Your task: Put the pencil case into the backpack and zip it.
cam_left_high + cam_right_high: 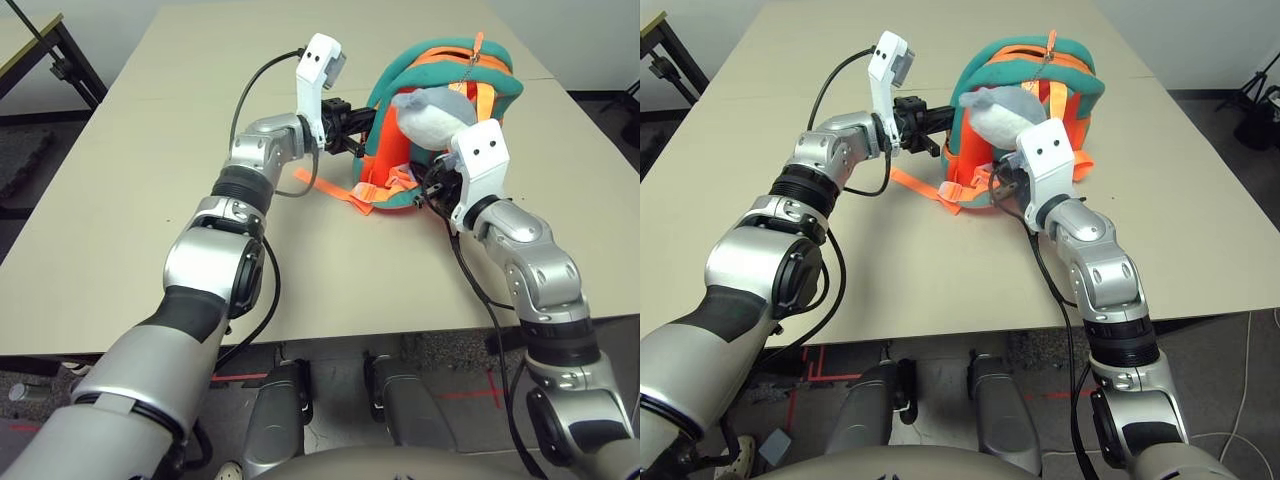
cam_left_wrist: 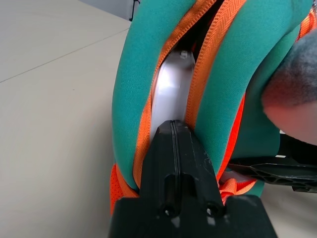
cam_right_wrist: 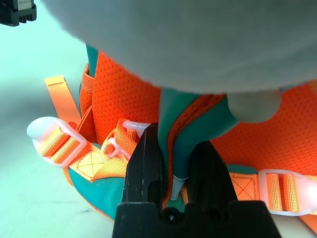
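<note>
Pressed together, the left gripper (image 2: 174,130) is set at the backpack (image 1: 495,85) opening, where the pencil case (image 2: 171,94) is half hidden. A teal backpack fold is pinched by the right gripper (image 3: 173,163).

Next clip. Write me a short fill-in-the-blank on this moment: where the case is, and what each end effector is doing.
1. The white pencil case sits ___ the backpack, seen through the unzipped opening.
2. The left end effector has its fingers ___ , at the zipper opening.
3. The right end effector grips a ___ -coloured fold of the backpack.
4. The plush toy on the backpack is grey-___ .

Missing words: inside; shut; teal; white
</note>
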Motion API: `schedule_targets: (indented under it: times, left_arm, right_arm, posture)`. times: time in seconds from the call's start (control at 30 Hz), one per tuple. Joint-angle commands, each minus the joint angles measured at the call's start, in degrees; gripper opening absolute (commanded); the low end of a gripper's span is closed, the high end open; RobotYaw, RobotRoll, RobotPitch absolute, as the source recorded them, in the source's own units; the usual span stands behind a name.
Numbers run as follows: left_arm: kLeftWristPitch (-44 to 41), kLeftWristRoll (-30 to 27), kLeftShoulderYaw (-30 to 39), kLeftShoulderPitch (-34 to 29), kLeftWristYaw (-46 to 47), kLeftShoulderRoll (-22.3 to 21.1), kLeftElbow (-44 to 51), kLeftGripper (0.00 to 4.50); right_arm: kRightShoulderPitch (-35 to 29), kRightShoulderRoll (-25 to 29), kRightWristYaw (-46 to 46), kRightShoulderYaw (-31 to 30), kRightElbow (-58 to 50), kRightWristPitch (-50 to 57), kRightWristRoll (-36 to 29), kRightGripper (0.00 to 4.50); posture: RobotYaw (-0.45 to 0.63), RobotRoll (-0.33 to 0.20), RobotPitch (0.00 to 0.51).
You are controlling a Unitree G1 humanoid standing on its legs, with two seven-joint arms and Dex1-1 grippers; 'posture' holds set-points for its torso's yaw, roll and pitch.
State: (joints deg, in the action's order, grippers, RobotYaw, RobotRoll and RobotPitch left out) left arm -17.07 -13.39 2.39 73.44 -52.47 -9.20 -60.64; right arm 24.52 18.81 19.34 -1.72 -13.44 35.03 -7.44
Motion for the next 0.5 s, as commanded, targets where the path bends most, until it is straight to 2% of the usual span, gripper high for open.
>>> schedule_targets:
  times: [0.03, 0.23, 0.27, 0.37, 0.5]
  left_arm:
    - [-2.66, -1.63, 1.58, -0.03, -1.9, -2.37, 5.98, 0.0]
    - [-14.44, -8.05, 5.5, -4.13, -0.92, -7.71, 25.4, 0.0]
    - [-16.82, -9.16, 5.91, -4.96, -0.53, -8.55, 29.03, 0.18]
    - [-20.83, -11.08, 6.3, -6.54, 0.88, -9.65, 35.21, 0.95]
    - [-26.73, -13.95, 5.04, -8.67, 0.54, -11.72, 45.45, 2.5]
  right_arm:
    - [-1.4, -0.57, 1.06, -2.29, 1.02, 1.62, -0.15, 0.38]
    - [-0.74, -0.74, 1.52, -2.5, 2.45, 0.7, -0.05, 0.38]
    - [-0.62, -0.72, 1.65, -2.55, 2.71, 0.51, -0.04, 0.38]
    - [-0.39, -0.64, 1.9, -2.58, 3.26, 0.12, -0.04, 0.38]
    - [0.39, -0.82, 2.12, -2.92, 4.51, -0.63, 0.1, 0.38]
  posture:
    - [-0.15, 0.0, 0.163]
    - [-0.12, 0.0, 0.154]
    - [-0.12, 0.0, 0.153]
    - [-0.11, 0.0, 0.15]
    - [-0.1, 0.0, 0.148]
